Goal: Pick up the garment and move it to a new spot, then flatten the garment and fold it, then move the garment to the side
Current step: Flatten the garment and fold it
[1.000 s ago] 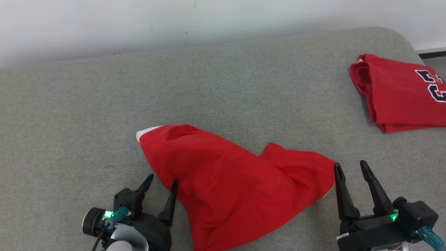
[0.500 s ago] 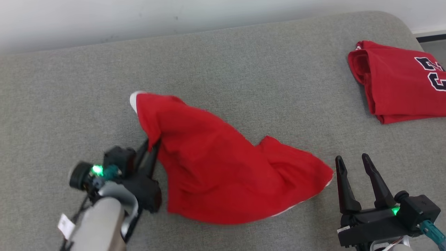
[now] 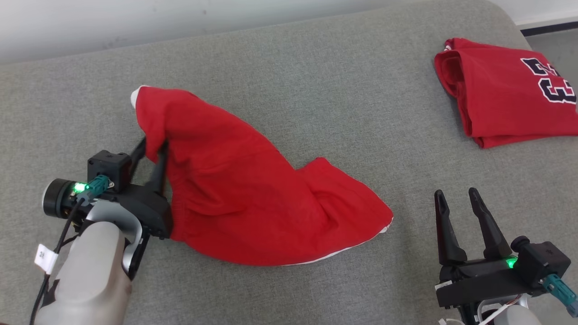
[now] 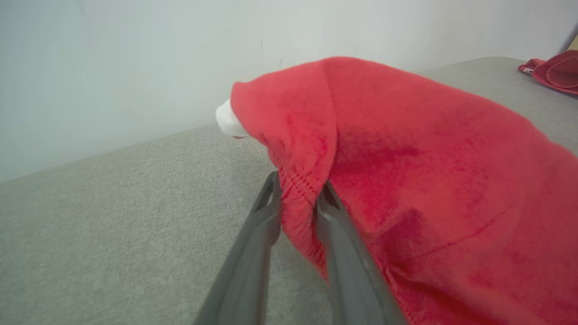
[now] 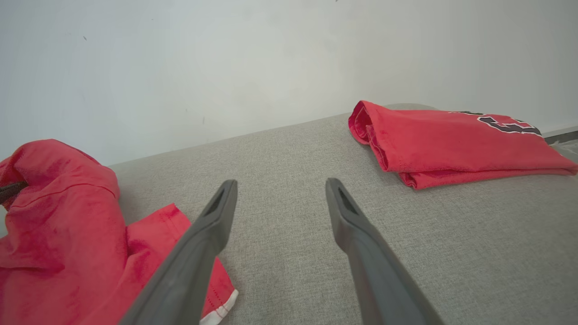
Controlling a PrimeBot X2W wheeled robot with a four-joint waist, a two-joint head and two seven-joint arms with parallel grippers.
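With the left end effector (image 3: 152, 145) pinching the garment (image 3: 235, 189), I'd drag low toward 10 o'clock; right end effector (image 3: 455, 194) wide.

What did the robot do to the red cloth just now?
The left end effector closed on the edge of the red garment and pulled it away from the robot and leftward, lifting that edge. The right end effector stayed open, touching nothing. The folded shirt stayed put; the camera shifted a little.
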